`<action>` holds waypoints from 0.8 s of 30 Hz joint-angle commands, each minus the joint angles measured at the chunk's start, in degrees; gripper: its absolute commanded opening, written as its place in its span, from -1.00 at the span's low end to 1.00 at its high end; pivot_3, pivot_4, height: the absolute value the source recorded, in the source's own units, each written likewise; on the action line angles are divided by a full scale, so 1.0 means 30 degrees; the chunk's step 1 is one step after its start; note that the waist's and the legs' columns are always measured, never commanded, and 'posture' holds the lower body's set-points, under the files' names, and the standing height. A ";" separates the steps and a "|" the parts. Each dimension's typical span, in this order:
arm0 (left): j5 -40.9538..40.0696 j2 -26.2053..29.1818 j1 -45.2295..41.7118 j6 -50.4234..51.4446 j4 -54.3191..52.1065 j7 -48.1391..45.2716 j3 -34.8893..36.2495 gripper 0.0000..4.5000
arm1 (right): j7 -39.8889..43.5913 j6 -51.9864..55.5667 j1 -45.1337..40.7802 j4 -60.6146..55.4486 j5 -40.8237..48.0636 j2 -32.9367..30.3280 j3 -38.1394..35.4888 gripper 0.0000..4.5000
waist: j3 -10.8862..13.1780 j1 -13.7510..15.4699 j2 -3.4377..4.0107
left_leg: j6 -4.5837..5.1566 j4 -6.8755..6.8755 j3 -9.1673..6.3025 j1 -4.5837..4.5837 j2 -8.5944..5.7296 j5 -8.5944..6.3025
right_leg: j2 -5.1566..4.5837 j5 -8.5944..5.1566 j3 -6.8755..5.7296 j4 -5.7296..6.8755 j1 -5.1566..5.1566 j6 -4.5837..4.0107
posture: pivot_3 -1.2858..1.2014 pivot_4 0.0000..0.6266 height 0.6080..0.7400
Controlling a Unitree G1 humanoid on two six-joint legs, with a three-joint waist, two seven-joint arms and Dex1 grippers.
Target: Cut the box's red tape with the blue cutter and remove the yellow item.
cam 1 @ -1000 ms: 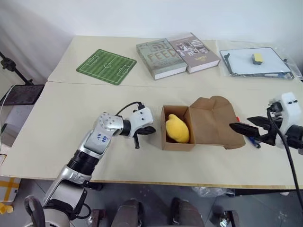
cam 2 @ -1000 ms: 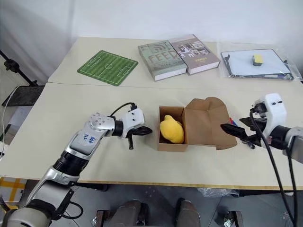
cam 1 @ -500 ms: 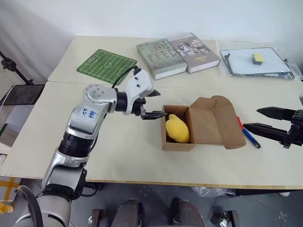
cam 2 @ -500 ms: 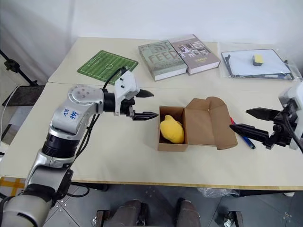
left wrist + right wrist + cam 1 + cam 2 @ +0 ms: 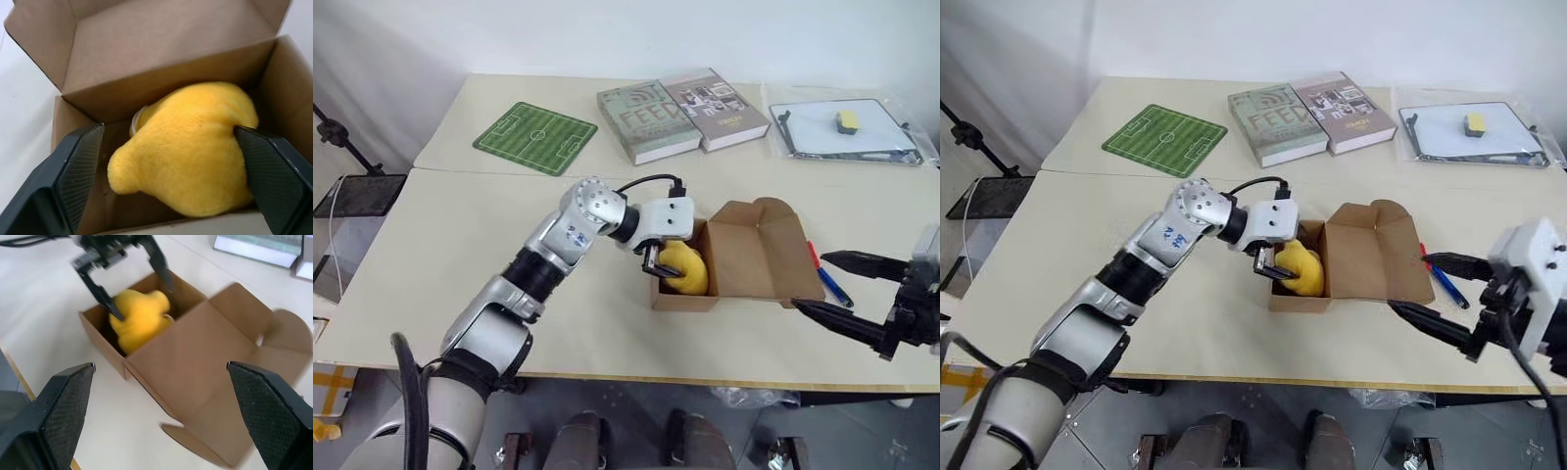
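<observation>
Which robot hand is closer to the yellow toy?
Left. The left gripper straddles the yellow toy in the box; the right gripper hangs beyond the box's open flap.

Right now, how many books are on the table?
2. The green book and the grey book lie side by side at the table's far edge, touching, behind the open box.

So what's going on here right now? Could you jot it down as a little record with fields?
box: open on the table, flaps folded out
yellow item: inside the box
left gripper: fingers open, reaching into the box, one on each side of the yellow item
right gripper: open, empty, beside the box
blue cutter: lying on the table by the box
</observation>
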 commanded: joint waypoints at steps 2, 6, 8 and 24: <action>0.1314 -0.0504 -0.0834 -0.1905 0.2399 -0.0160 -0.0552 0.73 | -0.0940 -0.0023 0.0273 -0.0976 0.0527 0.0341 -0.1216 1.00 | 0.0000 0.0008 -0.0001 | 0.0001 0.0001 -0.0004 0.0000 0.0001 0.0000 | 0.0000 0.0000 -0.0003 0.0002 0.0000 0.0000 | 0.03 -0.52 1.00; 0.1304 -0.0827 -0.1185 -0.2455 0.3206 -0.0500 -0.0199 0.20 | -0.1060 -0.0255 0.0531 -0.0967 0.0925 0.0535 -0.1904 1.00 | 0.0000 -0.0013 -0.0001 | 0.0008 0.0004 -0.0002 0.0002 0.0007 -0.0004 | -0.0001 0.0001 0.0002 0.0007 0.0000 -0.0002 | 0.03 -0.52 1.00; 0.1264 -0.0928 -0.1268 -0.2545 0.3346 -0.0675 -0.0038 -0.05 | -0.0788 -0.0652 0.0784 -0.0888 0.0813 0.0785 -0.1964 1.00 | 0.0000 -0.0005 -0.0001 | 0.0013 0.0008 -0.0006 0.0002 0.0008 -0.0006 | -0.0004 0.0002 0.0001 0.0010 0.0001 -0.0003 | 0.03 -0.52 1.00; -0.0950 -0.1641 -0.2716 0.1316 0.1090 0.0661 0.4210 -0.99 | 0.3251 -0.5691 0.2311 0.1972 -0.1569 0.2481 -0.1728 1.00 | 0.0006 0.0004 -0.0011 | 0.0033 0.0010 0.0000 -0.0009 -0.0012 -0.0016 | -0.0005 0.0003 -0.0002 0.0016 -0.0005 0.0001 | 0.03 -0.52 1.00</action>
